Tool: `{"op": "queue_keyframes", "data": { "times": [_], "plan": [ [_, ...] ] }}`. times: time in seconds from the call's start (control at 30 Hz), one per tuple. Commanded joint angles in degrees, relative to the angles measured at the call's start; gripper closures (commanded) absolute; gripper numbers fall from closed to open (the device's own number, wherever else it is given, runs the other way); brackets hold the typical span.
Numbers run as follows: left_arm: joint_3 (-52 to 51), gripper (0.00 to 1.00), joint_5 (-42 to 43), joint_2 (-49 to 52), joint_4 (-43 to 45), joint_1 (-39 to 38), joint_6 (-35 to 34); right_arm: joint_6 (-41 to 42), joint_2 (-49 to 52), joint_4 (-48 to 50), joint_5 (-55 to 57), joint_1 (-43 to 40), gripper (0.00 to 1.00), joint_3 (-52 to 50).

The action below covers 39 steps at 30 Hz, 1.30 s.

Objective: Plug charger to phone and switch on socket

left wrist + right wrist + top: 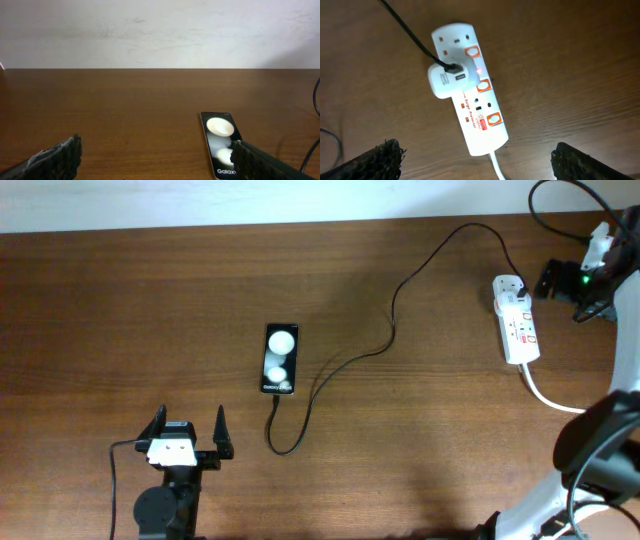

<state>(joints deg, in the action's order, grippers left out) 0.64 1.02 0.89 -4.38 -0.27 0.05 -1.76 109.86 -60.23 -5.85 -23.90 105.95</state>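
The black phone (281, 358) lies flat mid-table with two white glare spots; it also shows in the left wrist view (219, 142). The thin black charger cable (392, 330) runs from the phone's near edge, loops toward me, then goes right to a white adapter (445, 80) plugged into the white power strip (518, 322), (470, 107). A small red light (479, 70) glows beside the middle switch. My left gripper (190, 430), (155, 160) is open and empty, near-left of the phone. My right gripper (566, 292), (480, 162) is open and empty, hovering by the strip.
The strip's thick white cord (545, 398) runs off toward the near right. More black cables (550, 200) hang at the far right corner by my right arm. A pale wall (160, 30) stands behind the table's far edge.
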Motion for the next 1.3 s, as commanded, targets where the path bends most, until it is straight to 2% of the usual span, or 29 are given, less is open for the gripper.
{"op": "queue_keyframes", "data": {
  "times": [0.0, 0.23, 0.47, 0.8, 0.9, 1.07, 1.27],
  "plan": [
    [-0.1, 0.01, -0.8, -0.5, -0.4, -0.2, 0.9, -0.2, -8.3, 0.0, 0.5, -0.1, 0.01, 0.1],
    [-0.1, 0.01, -0.8, -0.5, -0.4, -0.2, 0.9, -0.2, -25.8, 0.0, 0.5, -0.1, 0.01, 0.1],
    [-0.1, 0.01, -0.8, -0.5, -0.4, -0.2, 0.9, -0.2, -32.5, -0.1, 0.5, 0.9, 0.01, 0.1],
    [-0.1, 0.01, -0.8, -0.5, -0.4, -0.2, 0.9, -0.2, -32.3, -0.5, 0.5, 21.4, 0.01, -2.3],
    [-0.1, 0.01, -0.8, -0.5, -0.4, -0.2, 0.9, -1.2, -32.3, -0.6, 0.7, 25.1, 0.01, -6.1],
    [-0.1, 0.01, -0.8, -0.5, -0.4, -0.2, 0.9, -1.3, -32.3, 0.2, 0.5, 25.9, 0.01, -14.8],
    [-0.1, 0.01, -0.8, -0.5, -0.4, -0.2, 0.9, -3.8, -32.4, 13.5, -0.2, 25.9, 0.01, -31.6]
  ]
}}
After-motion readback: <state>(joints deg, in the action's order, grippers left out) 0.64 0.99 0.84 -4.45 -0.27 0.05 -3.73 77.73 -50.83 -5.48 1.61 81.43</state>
